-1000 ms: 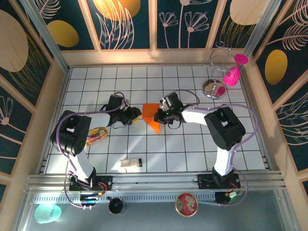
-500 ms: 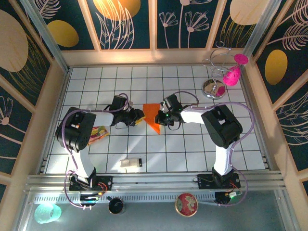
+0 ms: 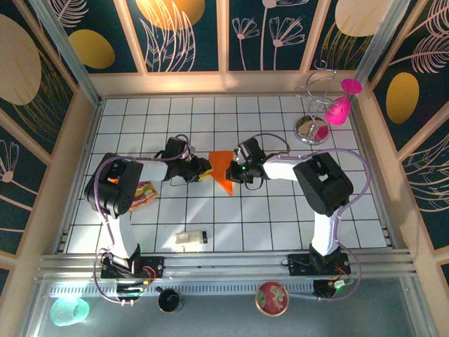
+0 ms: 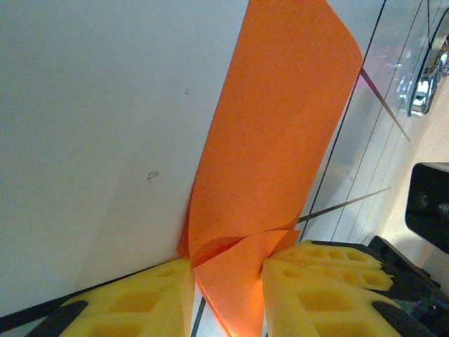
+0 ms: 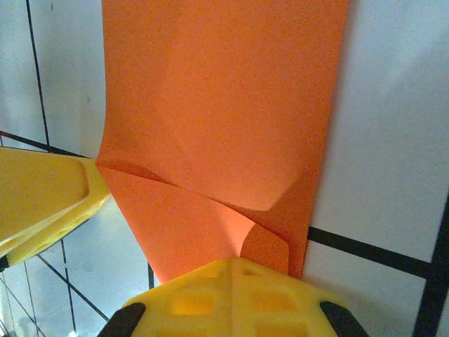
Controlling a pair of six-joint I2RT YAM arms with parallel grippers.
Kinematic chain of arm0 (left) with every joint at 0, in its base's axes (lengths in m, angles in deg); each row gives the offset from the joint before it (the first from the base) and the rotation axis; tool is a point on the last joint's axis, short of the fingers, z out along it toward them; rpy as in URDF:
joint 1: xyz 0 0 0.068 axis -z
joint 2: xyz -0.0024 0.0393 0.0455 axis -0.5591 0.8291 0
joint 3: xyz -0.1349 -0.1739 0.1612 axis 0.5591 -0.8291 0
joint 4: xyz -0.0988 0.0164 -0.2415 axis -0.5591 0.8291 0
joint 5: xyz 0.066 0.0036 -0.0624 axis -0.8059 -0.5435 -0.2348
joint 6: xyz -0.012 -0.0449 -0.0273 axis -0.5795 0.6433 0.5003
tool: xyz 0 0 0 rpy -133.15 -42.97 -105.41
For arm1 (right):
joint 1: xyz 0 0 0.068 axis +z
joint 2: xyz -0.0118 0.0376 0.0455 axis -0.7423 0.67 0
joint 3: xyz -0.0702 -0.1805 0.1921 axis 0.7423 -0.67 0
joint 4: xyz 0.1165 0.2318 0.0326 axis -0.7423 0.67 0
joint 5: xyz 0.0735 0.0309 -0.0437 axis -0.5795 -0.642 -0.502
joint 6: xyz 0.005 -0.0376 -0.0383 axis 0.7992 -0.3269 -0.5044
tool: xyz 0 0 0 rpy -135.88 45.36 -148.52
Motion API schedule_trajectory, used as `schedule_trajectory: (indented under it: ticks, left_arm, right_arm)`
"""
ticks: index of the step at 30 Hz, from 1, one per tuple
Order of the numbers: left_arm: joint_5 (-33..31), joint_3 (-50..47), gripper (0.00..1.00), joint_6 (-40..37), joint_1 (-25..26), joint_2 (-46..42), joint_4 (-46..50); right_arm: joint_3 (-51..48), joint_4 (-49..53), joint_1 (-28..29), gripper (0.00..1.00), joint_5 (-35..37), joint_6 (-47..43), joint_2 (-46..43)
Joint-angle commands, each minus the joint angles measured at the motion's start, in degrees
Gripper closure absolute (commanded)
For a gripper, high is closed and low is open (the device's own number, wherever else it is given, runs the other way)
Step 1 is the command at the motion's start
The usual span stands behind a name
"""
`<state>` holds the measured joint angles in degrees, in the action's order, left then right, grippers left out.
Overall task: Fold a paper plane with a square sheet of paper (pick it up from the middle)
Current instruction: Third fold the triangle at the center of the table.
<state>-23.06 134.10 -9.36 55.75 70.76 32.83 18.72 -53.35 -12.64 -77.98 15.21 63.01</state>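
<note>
My right fingers [image 5: 210, 295] pinch thin orange paper square [image 3: 221, 168] | left fingers [image 4: 140, 302] straddle it, hold unclear | risk: opposed pulls could tear it

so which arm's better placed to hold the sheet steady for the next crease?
Right, probably: right pincer is shut on the orange sheet at a folded edge. The left pincer straddles a bunched corner, grip unclear.
</note>
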Motion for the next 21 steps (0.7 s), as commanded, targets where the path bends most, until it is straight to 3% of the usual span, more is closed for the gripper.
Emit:
schedule_trajectory:
  ticks: [1,4,11,21]
  left_arm:
    - [-0.75,0.9,0.68,-1.61,0.3,1.13,2.46]
    - [-0.66,0.79,0.69,-1.54,0.3,1.1,1.9]
    - [6.18,1.7,0.72,-2.65,0.3,0.8,-3.44]
    - [8.33,7.41,0.72,-13.06,0.21,5.31,5.22]
  right_arm:
    - [-1.42,0.36,-0.44,0.94,0.72,0.97,1.57]
    - [-1.52,0.26,-0.44,0.94,0.72,0.96,1.67]
    - [-1.64,0.25,-0.48,0.95,0.63,0.61,1.65]
    - [-2.44,-0.53,-0.58,0.95,0.28,0.56,1.42]
